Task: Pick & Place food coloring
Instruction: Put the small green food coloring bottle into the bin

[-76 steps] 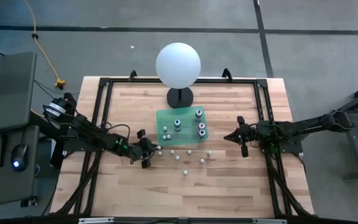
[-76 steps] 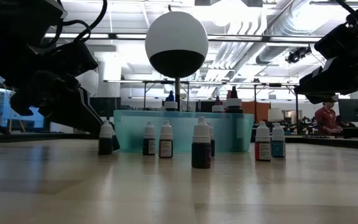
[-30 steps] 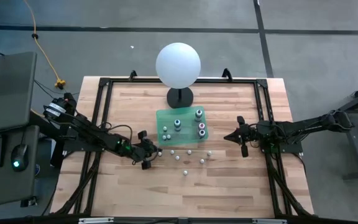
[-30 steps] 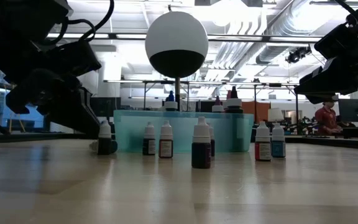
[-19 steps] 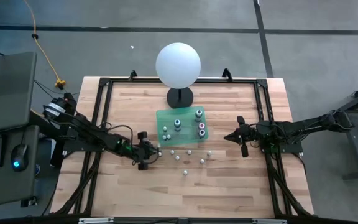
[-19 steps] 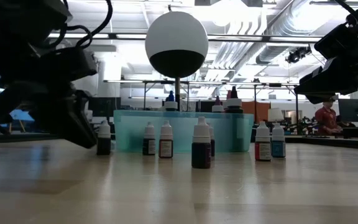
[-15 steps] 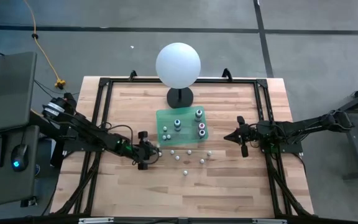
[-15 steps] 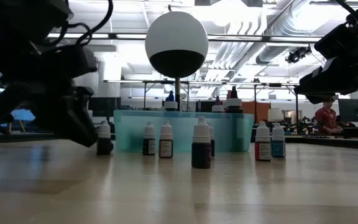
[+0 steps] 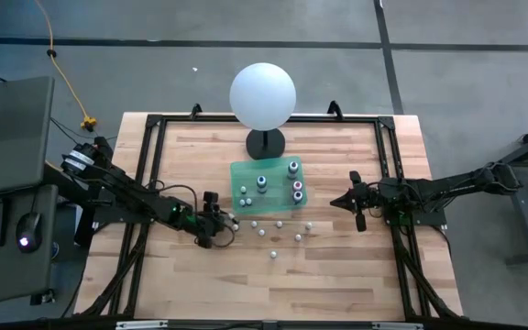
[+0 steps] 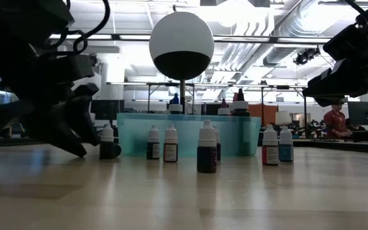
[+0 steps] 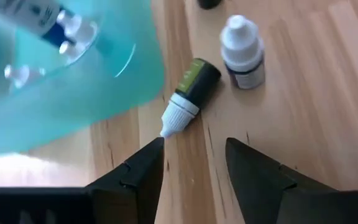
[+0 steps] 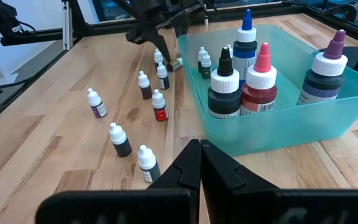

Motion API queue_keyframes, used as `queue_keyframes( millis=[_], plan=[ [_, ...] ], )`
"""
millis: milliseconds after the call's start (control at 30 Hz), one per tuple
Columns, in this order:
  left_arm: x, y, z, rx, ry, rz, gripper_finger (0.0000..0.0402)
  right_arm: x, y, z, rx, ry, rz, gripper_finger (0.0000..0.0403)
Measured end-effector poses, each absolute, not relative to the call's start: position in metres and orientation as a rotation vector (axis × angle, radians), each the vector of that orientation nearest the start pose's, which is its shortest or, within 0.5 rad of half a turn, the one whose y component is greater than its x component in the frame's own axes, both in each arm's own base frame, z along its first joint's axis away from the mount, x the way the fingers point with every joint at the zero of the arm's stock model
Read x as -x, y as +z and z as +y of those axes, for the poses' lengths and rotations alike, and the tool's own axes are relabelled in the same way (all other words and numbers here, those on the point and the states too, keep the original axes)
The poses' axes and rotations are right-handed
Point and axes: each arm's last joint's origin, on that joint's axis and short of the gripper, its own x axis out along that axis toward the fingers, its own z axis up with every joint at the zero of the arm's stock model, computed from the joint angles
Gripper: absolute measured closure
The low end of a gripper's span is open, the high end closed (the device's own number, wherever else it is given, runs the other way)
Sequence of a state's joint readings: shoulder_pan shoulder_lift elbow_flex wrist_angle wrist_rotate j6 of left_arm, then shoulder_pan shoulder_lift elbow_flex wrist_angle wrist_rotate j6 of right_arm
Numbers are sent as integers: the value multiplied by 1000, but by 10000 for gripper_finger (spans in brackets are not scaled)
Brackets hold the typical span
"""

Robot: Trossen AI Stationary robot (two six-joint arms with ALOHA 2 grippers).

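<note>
Lying flat on the table just beside the bin [image 11: 55,93]: one small bottle [image 11: 191,93], green label, white tip aimed back between the fingers of the left gripper [image 11: 194,146]. Cannot tell whether cap end and bin wall touch. Close by, standing upright, a second bottle [image 11: 243,53]; farther out, more loose bottles [image 9: 280,223] scattered in front of the bin, with taller ones already inside.

Left gripper low over the wood, fingers spread, holding nothing, the tip just short of the gap. Right gripper [image 9: 348,203] parked off the bin's far side, pinched closed, empty.

Looks like the pick step, with the grasp not yet made. Next move probably calls for easing forward and turning the wrist to square up with the slanted body, closing across the label, then lifting over the rim. Likely to roll if clipped on one side, being round; little room against the bin wall.
</note>
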State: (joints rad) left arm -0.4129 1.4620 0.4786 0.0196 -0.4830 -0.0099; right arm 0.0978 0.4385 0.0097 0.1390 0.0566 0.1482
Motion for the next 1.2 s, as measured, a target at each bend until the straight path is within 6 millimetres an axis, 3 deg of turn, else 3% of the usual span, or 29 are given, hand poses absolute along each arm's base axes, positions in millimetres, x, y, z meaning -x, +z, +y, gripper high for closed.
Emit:
queue_keyframes(
  millis=[233, 533, 933, 1200],
  plan=[
    [-219, 120, -79, -604, -59, 857, 234, -121, 141, 10, -125, 20, 291, 402],
    [-228, 122, -57, -536, -89, 867, 234, -121, 141, 10, -125, 19, 291, 402],
    [-231, 122, -50, -624, -237, 853, 234, -121, 141, 10, -125, 19, 291, 402],
    [-235, 123, -39, -572, -277, 827, 234, -121, 141, 10, -125, 20, 291, 402]
  ],
)
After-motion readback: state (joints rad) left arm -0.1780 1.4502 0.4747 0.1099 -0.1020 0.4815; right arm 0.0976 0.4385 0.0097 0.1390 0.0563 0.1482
